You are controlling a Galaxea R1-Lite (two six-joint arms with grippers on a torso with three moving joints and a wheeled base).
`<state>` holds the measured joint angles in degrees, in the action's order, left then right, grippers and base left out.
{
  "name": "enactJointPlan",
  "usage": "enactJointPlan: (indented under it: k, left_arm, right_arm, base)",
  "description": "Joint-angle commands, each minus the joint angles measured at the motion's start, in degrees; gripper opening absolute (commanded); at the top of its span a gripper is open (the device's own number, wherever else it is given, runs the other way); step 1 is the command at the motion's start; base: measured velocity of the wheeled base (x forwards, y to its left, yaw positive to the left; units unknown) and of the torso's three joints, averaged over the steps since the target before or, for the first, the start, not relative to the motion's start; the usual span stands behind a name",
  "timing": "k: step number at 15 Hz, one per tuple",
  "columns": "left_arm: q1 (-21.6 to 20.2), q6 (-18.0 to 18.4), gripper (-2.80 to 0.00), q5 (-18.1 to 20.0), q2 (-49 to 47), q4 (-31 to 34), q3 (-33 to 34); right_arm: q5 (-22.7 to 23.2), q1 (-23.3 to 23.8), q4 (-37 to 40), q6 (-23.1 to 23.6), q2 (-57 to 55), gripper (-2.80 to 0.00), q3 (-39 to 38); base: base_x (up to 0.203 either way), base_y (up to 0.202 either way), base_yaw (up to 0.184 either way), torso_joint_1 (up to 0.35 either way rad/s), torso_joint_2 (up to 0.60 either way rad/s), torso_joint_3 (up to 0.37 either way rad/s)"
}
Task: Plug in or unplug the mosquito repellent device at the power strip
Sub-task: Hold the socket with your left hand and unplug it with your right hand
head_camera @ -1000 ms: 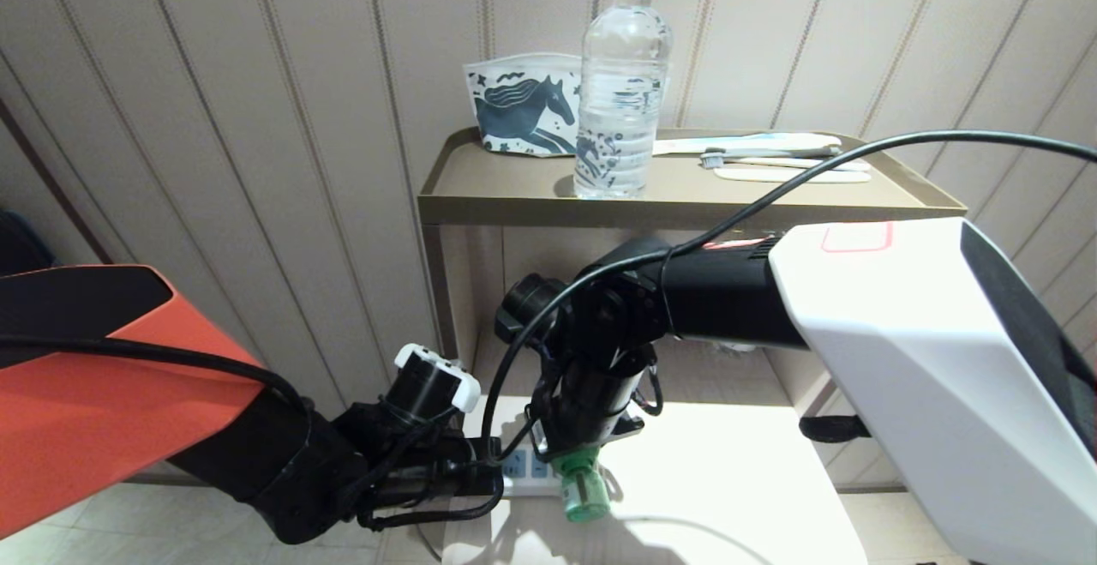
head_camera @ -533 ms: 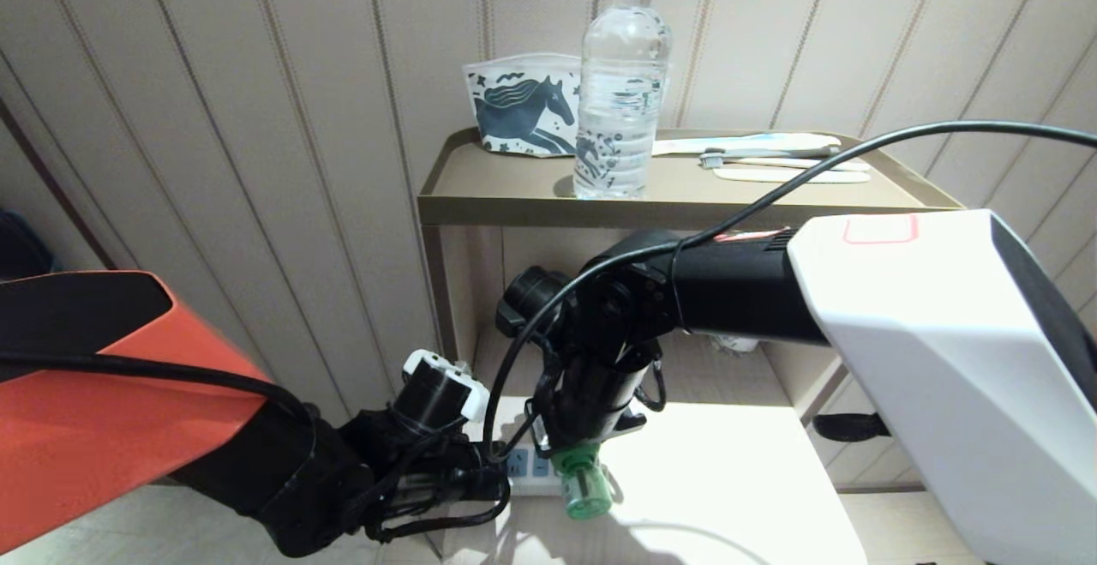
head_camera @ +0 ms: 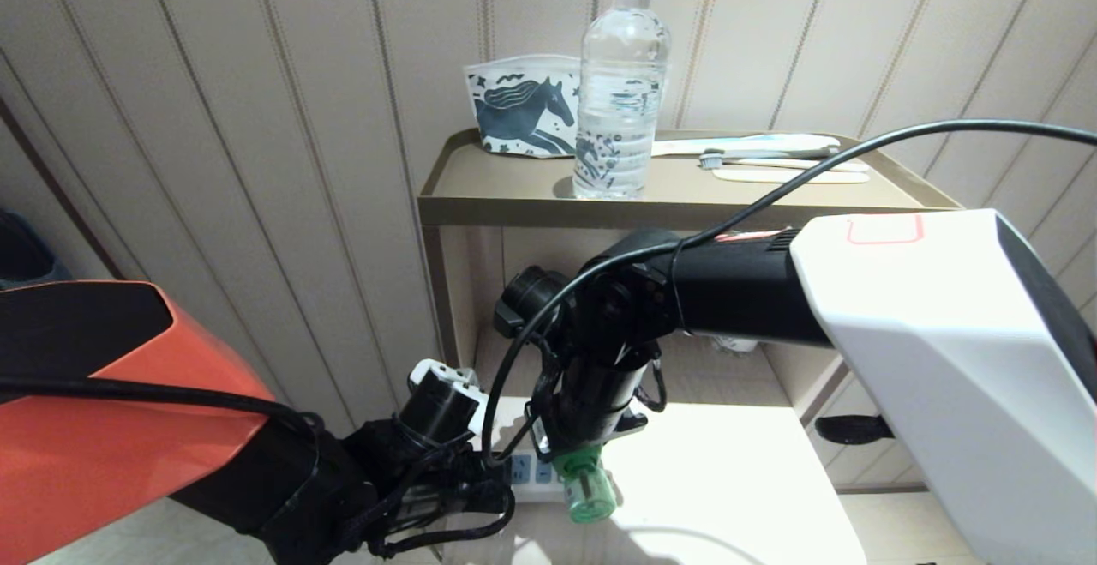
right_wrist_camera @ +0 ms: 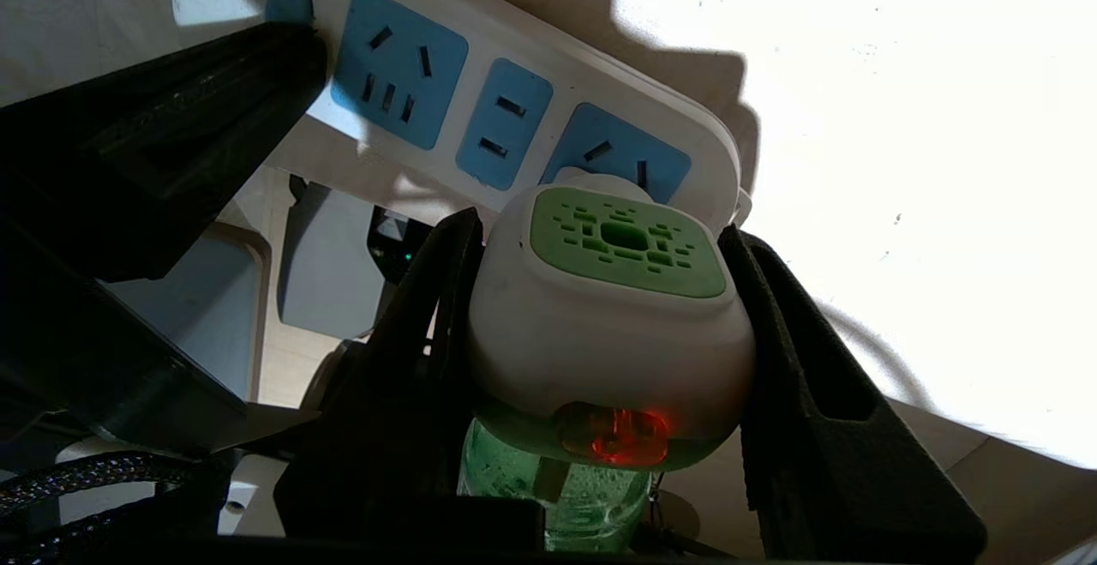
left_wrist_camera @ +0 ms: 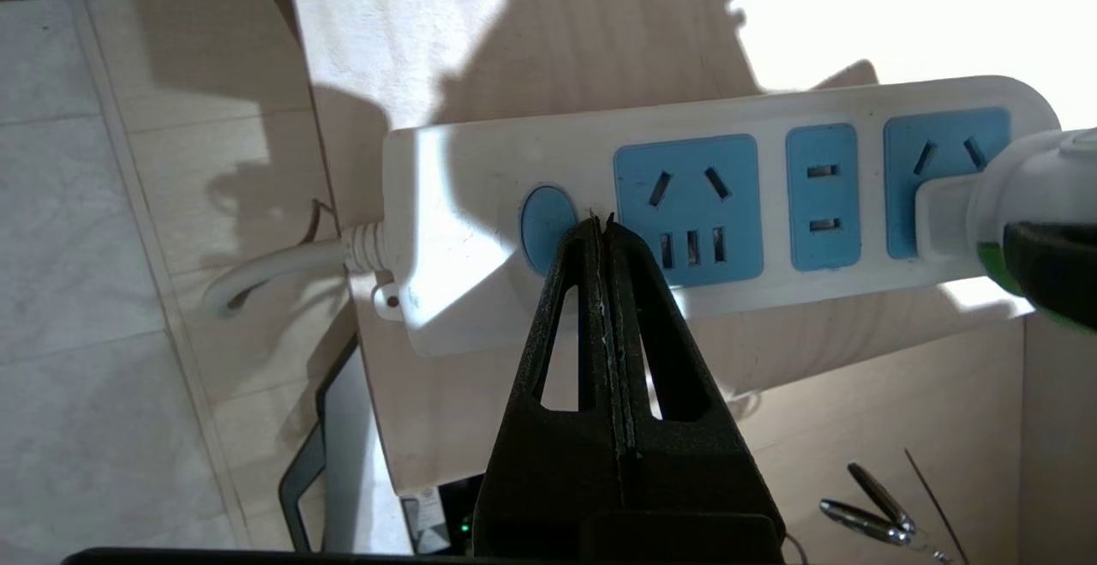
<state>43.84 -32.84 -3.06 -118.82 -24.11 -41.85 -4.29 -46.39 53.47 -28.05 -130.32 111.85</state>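
Note:
The white power strip (left_wrist_camera: pixel 480 171) with light-blue socket faces lies on a pale surface under the stand. My left gripper (left_wrist_camera: pixel 601 224) is shut and empty, its tips resting on the strip between the round blue button (left_wrist_camera: pixel 542 215) and the first socket. The mosquito repellent device (right_wrist_camera: pixel 613 316), a white and green head on a green bottle, sits in the end socket of the power strip (right_wrist_camera: pixel 501 123) with a red lamp glowing. My right gripper (right_wrist_camera: pixel 600 235) is shut on its head, one finger on each side. From the head camera the device (head_camera: pixel 587 489) shows below the right wrist.
A clear water bottle (head_camera: pixel 621 85), a horse-print pouch (head_camera: pixel 523 115) and toothbrushes (head_camera: pixel 771 162) sit on the stand's top (head_camera: pixel 514 196), against the panelled wall. The strip's white cord (left_wrist_camera: pixel 274 269) runs off toward the floor tiles. A small metal tool lies on a lower surface.
The left arm has shifted slightly toward the strip and lower in the head view. The right gripper stays on the device, which has not visibly moved.

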Motion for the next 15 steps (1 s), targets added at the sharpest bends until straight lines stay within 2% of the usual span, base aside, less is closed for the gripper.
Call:
enactJointPlan:
  k: [1, 9, 11, 13, 15]
  left_arm:
    - [1.1, -0.2, -2.8, 0.2, -0.5, 0.1, 0.2]
    - [2.0, 0.1, -2.8, 0.0, -1.1, 0.1, 1.2]
    - [2.5, 0.1, -2.8, -0.6, -1.3, 0.1, 1.2]
    - [3.0, 0.3, -2.8, -2.7, -1.3, 0.1, 1.4]
    - [3.1, 0.5, -2.8, -2.7, -1.5, 0.1, 1.4]
  right_arm:
    - [0.0, 0.0, -0.4, -0.2, 0.2, -2.8, 0.0]
    - [0.0, -0.1, -0.7, -0.2, 0.3, -2.8, 0.0]
    - [-0.1, -0.1, -0.9, -0.2, 0.5, -2.8, 0.0]
    - [-0.2, 0.0, -0.9, -0.1, 0.5, -2.8, 0.0]
    - [-0.1, 0.0, -0.9, 0.2, 0.6, -2.8, 0.0]
  base:
    - [0.0, 0.0, 0.0, 0.0, 0.0, 0.0]
    - [0.0, 0.0, 0.0, 0.0, 0.0, 0.0]
    - [0.0, 0.0, 0.0, 0.0, 0.0, 0.0]
    - [0.0, 0.0, 0.0, 0.0, 0.0, 0.0]
    - [0.0, 0.0, 0.0, 0.0, 0.0, 0.0]
